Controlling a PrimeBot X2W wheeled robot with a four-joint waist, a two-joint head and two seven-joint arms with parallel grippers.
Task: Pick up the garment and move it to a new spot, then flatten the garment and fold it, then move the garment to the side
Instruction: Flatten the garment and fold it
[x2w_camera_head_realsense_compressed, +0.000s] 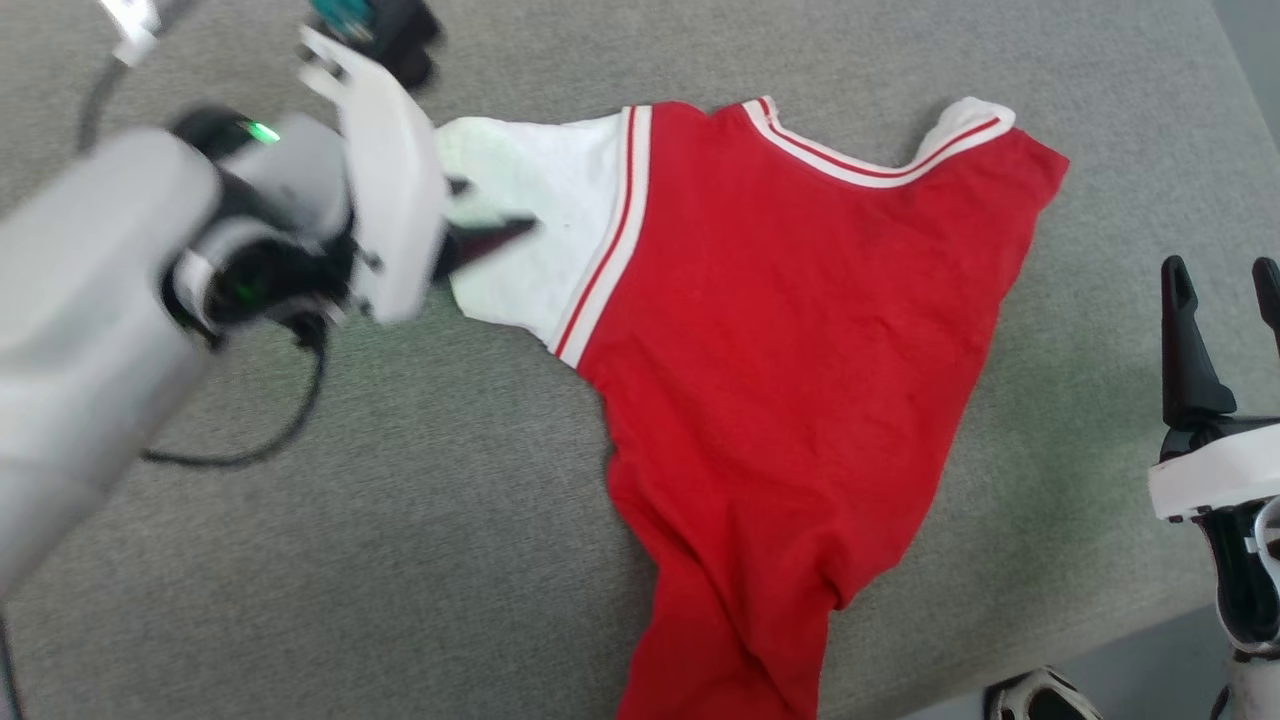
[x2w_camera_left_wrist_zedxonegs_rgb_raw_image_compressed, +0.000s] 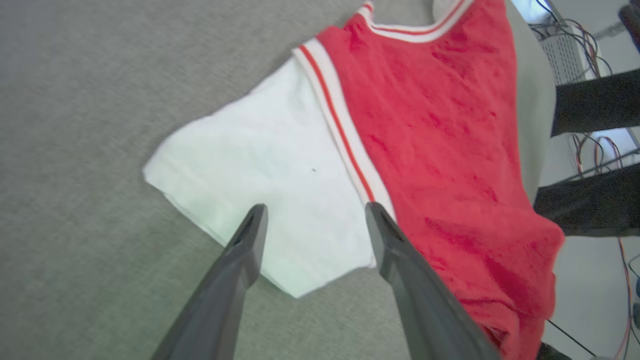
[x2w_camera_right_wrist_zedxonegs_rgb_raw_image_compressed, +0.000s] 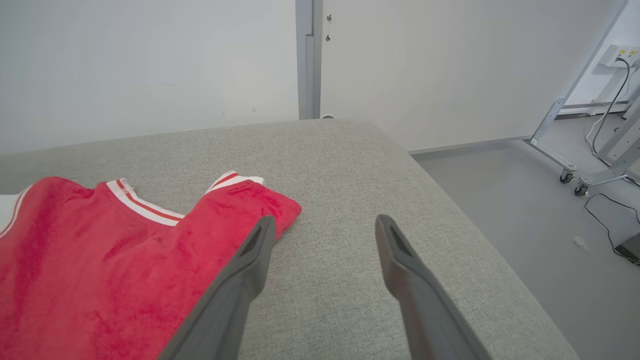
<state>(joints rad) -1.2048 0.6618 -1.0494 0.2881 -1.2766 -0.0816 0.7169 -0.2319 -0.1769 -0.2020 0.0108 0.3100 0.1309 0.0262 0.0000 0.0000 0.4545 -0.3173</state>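
The left jaws stand wide apart and empty, their long dark fingers (x2w_camera_left_wrist_zedxonegs_rgb_raw_image_compressed: 240, 265) poised over the white sleeve end (x2w_camera_left_wrist_zedxonegs_rgb_raw_image_compressed: 260, 165), which lies between and ahead of the tips. To the right of these jaws the soft red fabric shirt with white striped trim (x2w_camera_head_realsense_compressed: 800, 330) lies spread on the grey fabric-covered counter (x2w_camera_head_realsense_compressed: 400, 550), one end trailing over its near edge. The right jaws are also wide open and grip nothing; their fingers (x2w_camera_right_wrist_zedxonegs_rgb_raw_image_compressed: 415, 285) are over bare counter, with the shirt's red corner just to their left.
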